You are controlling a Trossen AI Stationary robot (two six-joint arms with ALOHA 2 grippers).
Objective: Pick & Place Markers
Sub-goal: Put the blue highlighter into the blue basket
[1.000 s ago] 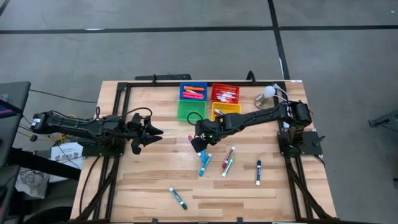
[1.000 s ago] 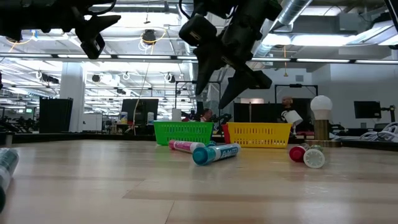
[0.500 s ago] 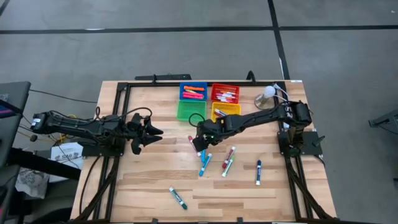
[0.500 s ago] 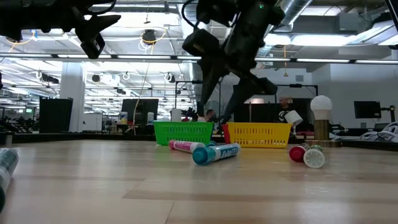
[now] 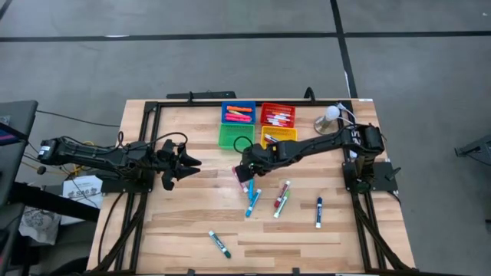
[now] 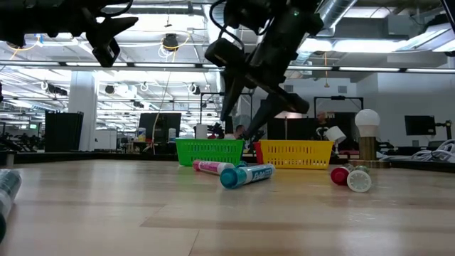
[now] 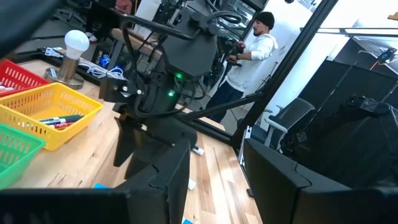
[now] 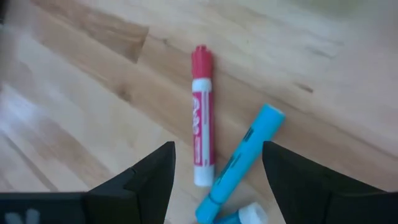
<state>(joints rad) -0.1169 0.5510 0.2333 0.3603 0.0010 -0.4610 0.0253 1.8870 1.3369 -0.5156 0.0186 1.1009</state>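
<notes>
My right arm reaches across toward table centre, wrist pitched down, right gripper [image 5: 244,175] hanging above the surface with fingers [image 8: 146,177] half open. Left arm waits at left side, left gripper [image 5: 186,163] partly parted.

I count seven markers loose on the table [image 5: 184,230]: one pink [image 5: 240,175], two light blue [image 5: 252,201], one red [image 5: 284,188], one green beside it [image 5: 280,205], one dark blue [image 5: 318,212], one green alone [image 5: 219,243]. There are four bins: blue [image 5: 238,113], red [image 5: 278,115], green [image 5: 230,136], yellow [image 5: 278,135].
</notes>
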